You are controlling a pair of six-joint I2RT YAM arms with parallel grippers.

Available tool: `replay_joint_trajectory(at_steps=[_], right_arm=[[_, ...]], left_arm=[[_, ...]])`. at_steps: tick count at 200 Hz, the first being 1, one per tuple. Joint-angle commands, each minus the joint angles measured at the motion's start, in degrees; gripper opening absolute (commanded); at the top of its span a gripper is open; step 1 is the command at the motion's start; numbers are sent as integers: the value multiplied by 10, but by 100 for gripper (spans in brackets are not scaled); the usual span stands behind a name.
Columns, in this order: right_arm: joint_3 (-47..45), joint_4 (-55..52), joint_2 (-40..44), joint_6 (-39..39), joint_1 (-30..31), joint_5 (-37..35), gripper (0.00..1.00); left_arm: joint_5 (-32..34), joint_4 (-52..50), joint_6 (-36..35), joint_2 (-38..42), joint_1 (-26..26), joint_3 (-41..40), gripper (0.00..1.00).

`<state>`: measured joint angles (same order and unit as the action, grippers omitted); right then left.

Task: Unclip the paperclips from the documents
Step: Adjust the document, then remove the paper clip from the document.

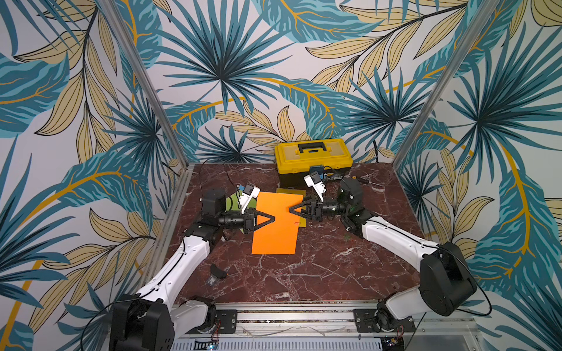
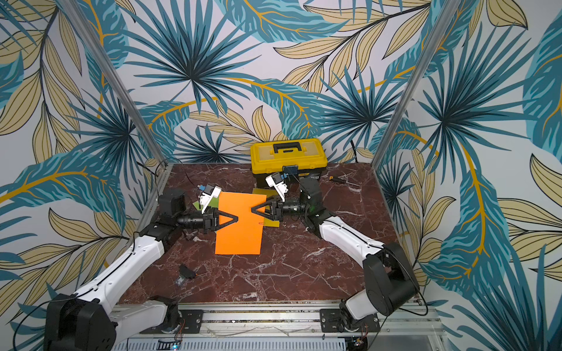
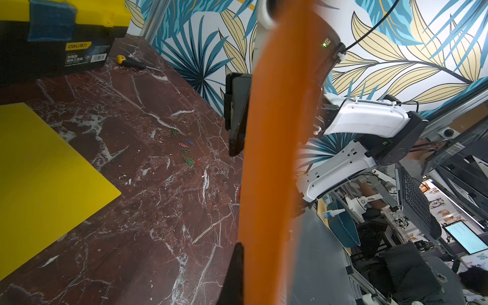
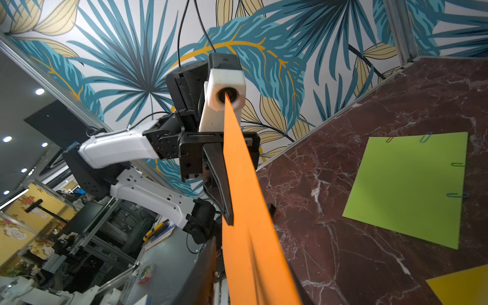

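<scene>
Top views: finds orange sheet (image 1: 275,234) mid-table, face up, held clear of the table (image 1: 319,273). Finds left gripper (image 1: 272,218) at its left edge, jaws closed on the sheet. Finds right gripper (image 1: 291,209) at the right edge; open or gripping cannot be told. Notes red clip (image 1: 297,223) on that right edge, just near of the right gripper. Notes green sheet (image 1: 231,203) flat at left, partly under the left arm. Notes yellow sheet (image 1: 290,191) flat below the orange one, showing at its far and right sides. Notes toolbox (image 1: 313,158) at the far edge, screwdriver (image 2: 340,180) to its right.

Left wrist: shows orange sheet (image 3: 277,158) edge-on above the table, yellow sheet (image 3: 39,184) lying flat. Shows loose clips (image 3: 188,151), red, blue and green, clustered on bare marble, well apart from the yellow sheet.

Right wrist: shows left gripper (image 4: 229,216) clamped flat on the orange sheet (image 4: 245,237). Leaves the right gripper's state unsettled, its jaws mostly hidden by the sheet. Shows green sheet (image 4: 412,190) flat on the table, four clips (image 4: 457,195) on two of its edges.
</scene>
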<state>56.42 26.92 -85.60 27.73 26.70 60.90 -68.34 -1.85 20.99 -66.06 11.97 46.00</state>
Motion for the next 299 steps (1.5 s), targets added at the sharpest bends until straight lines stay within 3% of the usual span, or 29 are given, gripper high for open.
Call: replay_joint_trajectory(at_steps=[1,54,182,218,299], right_arm=[[5,-78,25,-55,-12,10,41],[-8,-171,28,-119,-25,44,45],[-47,-69,-21,-67,-24,58,45],[-58,-28,-19,-32,-24,84,37],[-72,-35,1,-36,-22,89,20]], left_arm=[[-5,11,-7,14,0,4,0],[-11,10,-9,14,-5,6,0],[-17,10,-9,11,-7,10,0],[-15,11,-10,10,-8,11,0],[-12,11,-11,10,-9,6,0]])
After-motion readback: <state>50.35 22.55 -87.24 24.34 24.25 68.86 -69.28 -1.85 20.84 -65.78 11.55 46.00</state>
